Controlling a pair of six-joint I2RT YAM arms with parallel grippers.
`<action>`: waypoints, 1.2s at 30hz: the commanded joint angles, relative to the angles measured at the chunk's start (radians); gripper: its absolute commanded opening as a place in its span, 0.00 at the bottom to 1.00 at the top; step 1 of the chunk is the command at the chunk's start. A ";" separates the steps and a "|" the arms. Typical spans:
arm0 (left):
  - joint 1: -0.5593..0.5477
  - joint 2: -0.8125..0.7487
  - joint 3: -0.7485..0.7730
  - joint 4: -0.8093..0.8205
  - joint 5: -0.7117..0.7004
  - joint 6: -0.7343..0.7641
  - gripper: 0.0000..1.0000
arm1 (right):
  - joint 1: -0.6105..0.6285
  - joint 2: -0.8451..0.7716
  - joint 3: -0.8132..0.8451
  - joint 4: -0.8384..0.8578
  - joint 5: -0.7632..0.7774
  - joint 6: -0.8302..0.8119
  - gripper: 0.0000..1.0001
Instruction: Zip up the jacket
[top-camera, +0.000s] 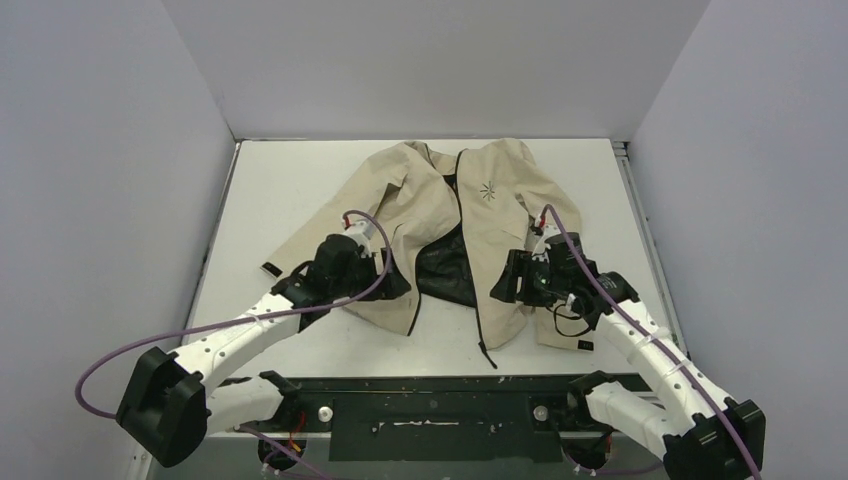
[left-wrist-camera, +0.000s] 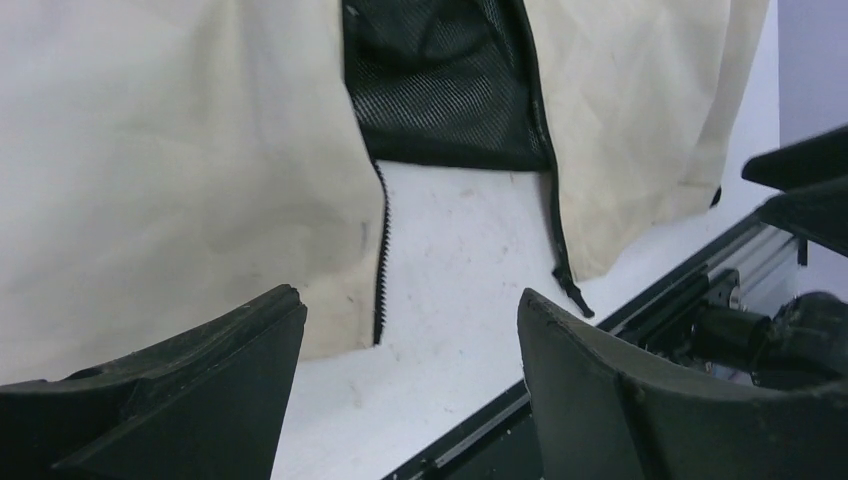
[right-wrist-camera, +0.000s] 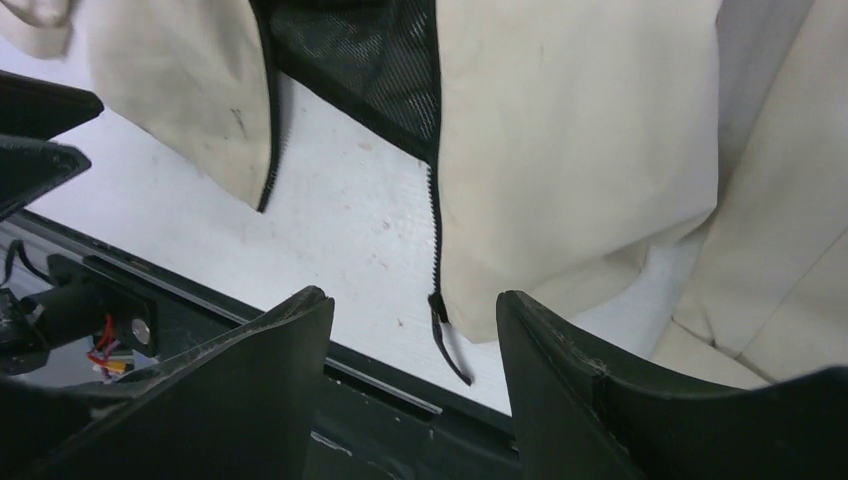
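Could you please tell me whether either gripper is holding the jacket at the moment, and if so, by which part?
Nothing is held: the left gripper and the right gripper both stand open above the jacket, with no fabric between the jaws.

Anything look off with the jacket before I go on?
Yes. The jacket gapes open toward its hem, so the dark lining shows. The zipper halves lie apart, and the right half's loose end trails past the hem toward the near edge of the table. No tear or spill shows.
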 joint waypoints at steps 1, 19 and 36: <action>-0.123 -0.024 -0.051 0.148 -0.075 -0.121 0.75 | 0.035 0.019 -0.032 -0.073 0.067 0.029 0.62; -0.327 0.193 -0.062 0.508 -0.125 -0.254 0.73 | 0.159 0.178 -0.172 0.212 0.307 0.127 0.32; -0.398 0.682 0.049 1.036 0.049 -0.443 0.66 | 0.146 -0.033 -0.304 0.312 0.076 0.170 0.03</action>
